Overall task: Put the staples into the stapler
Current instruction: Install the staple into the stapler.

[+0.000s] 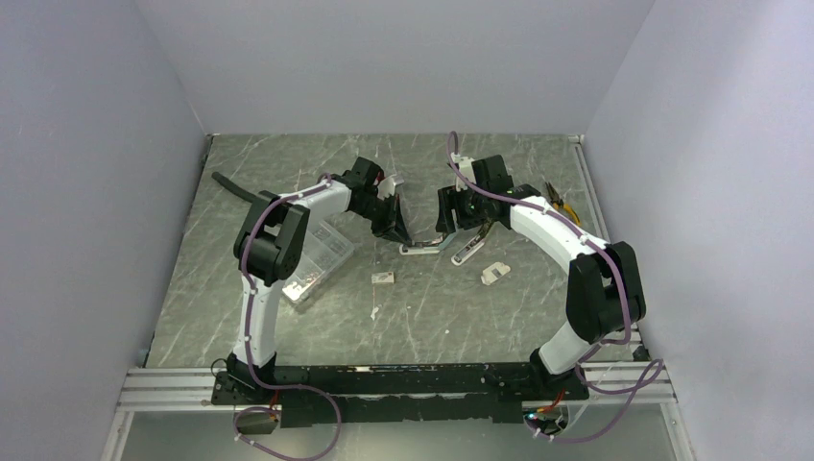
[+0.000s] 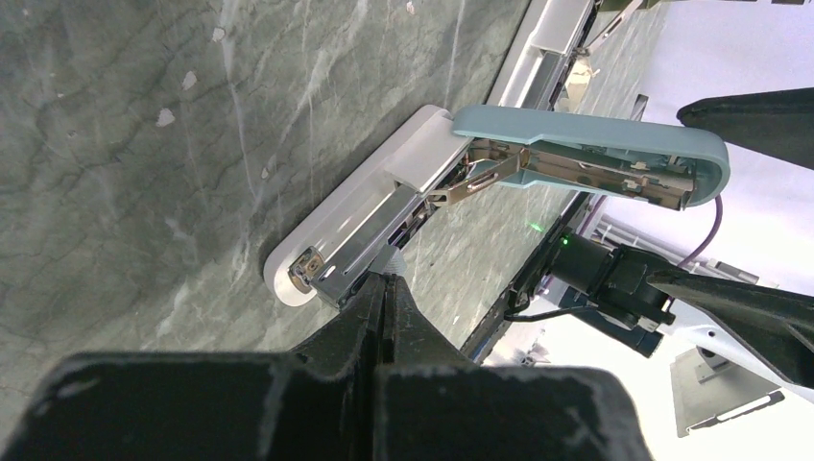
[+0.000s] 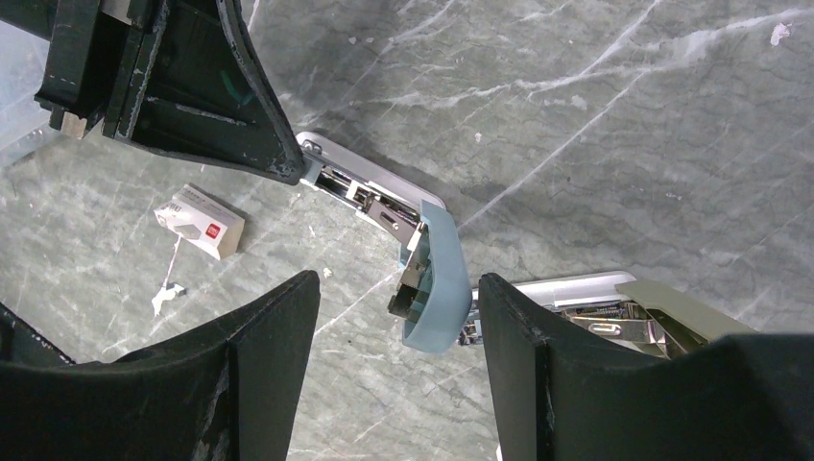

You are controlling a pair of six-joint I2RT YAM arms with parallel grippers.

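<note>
Two staplers lie near the middle of the worktop (image 1: 288,163) in your top view: the open stapler (image 1: 422,247) with a pale lid, and a second stapler (image 1: 467,252) just to its right. Your left gripper (image 1: 401,236) sits at the open stapler's left end and your right gripper (image 1: 461,233) over its right end. The staple box (image 1: 383,278) lies alone, closer to the near edge than the open stapler and apart from it. A clear plastic case (image 1: 317,259) rests beside the left arm, toward the left edge.

On your left wrist view, the left gripper (image 2: 384,288) has its jaws pressed together, their tip right at the front of the open stapler (image 2: 355,216). You cannot tell whether they pinch anything there. The blue lid (image 2: 586,144) is swung up off the white base.

On your right wrist view, the right gripper (image 3: 398,288) has its jaws spread, and the blue lid (image 3: 437,279) stands between the fingers (image 3: 259,365), nearer the right-hand one. Contact is unclear. The staple box (image 3: 199,223) lies flat, red mark up, apart from both grippers.
</note>
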